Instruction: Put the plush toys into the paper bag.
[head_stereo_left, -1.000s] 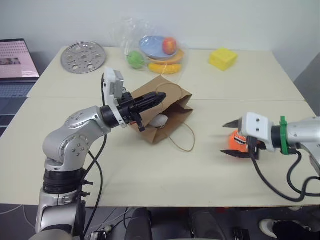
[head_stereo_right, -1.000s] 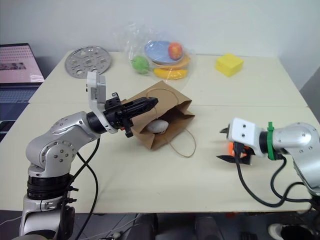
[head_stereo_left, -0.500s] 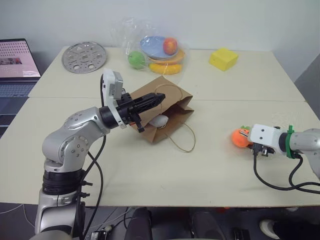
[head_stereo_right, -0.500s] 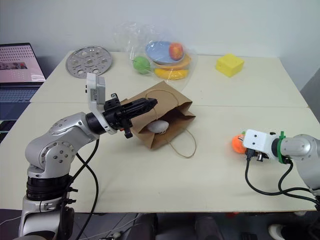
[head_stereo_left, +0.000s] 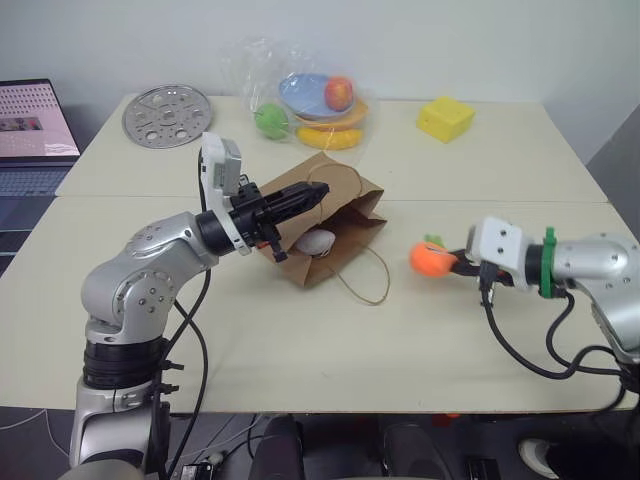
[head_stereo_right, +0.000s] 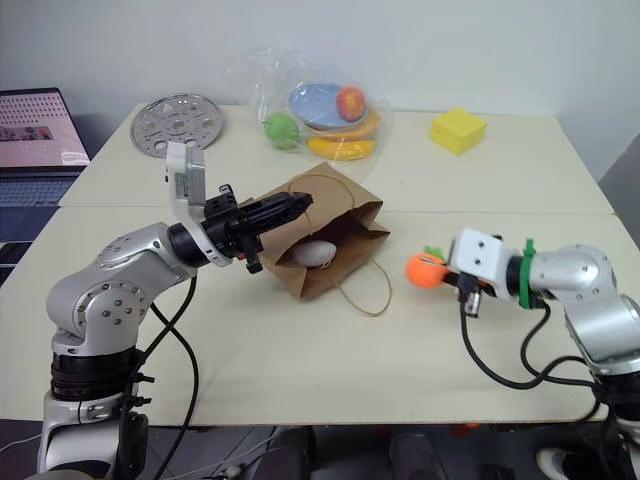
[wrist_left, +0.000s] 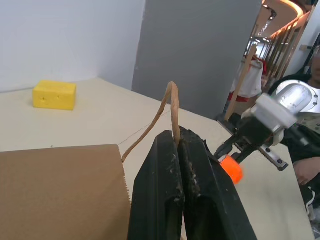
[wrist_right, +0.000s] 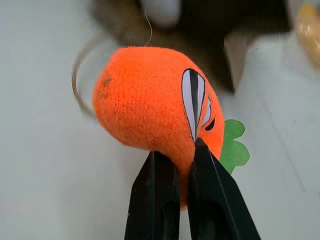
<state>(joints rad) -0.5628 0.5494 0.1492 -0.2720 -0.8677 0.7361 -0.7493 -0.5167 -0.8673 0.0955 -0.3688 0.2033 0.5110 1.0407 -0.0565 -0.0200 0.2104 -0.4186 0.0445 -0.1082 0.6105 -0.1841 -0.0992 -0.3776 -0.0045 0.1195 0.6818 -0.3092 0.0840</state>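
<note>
Brown kraft paper bag (head_stereo_left: 330, 225) lies on its side at frame centre on the smooth cream desk (head_stereo_left: 300, 340), mouth gaping toward the right, creased walls, one thin cord handle looped on the desk. White egg-shaped plush (head_stereo_left: 318, 241) sits inside the mouth. Left claw (wrist_left: 176, 145) pinched fully together on the other cord handle (wrist_left: 167, 107), holding the upper wall raised. Right claw (wrist_right: 184, 162), centre right, nearly closed, nips the fuzzy knitted orange carrot plush (wrist_right: 155, 107) with its felt-green top, held clear above the desk, near the bag mouth.
</note>
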